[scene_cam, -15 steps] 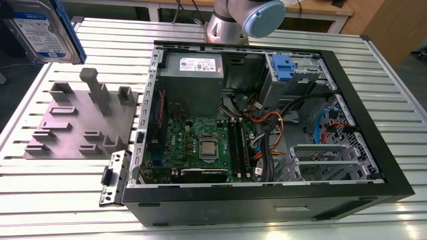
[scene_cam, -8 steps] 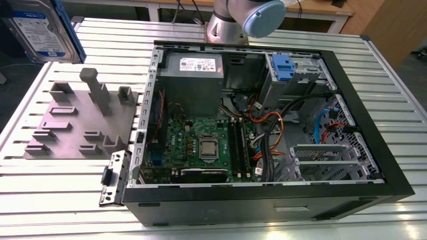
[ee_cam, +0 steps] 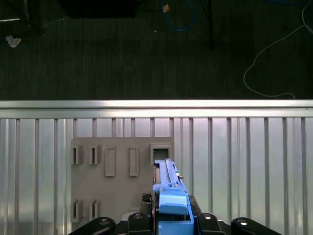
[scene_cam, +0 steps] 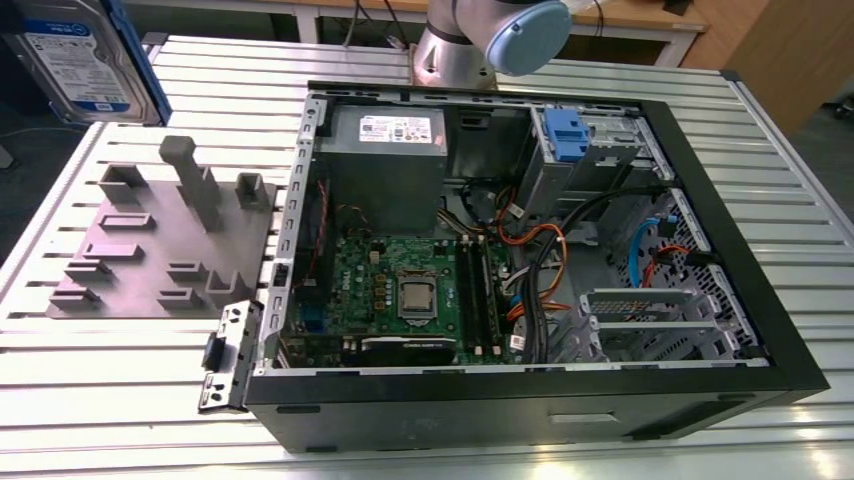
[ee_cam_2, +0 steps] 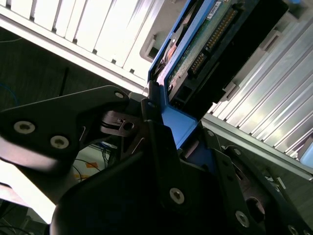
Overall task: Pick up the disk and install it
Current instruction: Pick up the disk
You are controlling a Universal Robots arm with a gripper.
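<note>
The gripper (ee_cam: 172,218) is clamped on the blue tab end of the disk (ee_cam: 168,174), which juts straight out from between its fingers, edge-on, above the grey slotted fixture plate (ee_cam: 112,191). In the exterior view the disk (scene_cam: 83,55) hangs in the air, well apart from the open computer case (scene_cam: 747,330). A hard drive is likely dense, stiff and shock-sensitive, with its circuit board (ee_cam_2: 203,46) bare on one face. The plastic rails and tab look the safest hold, though plastic may flex under the weight.
</note>
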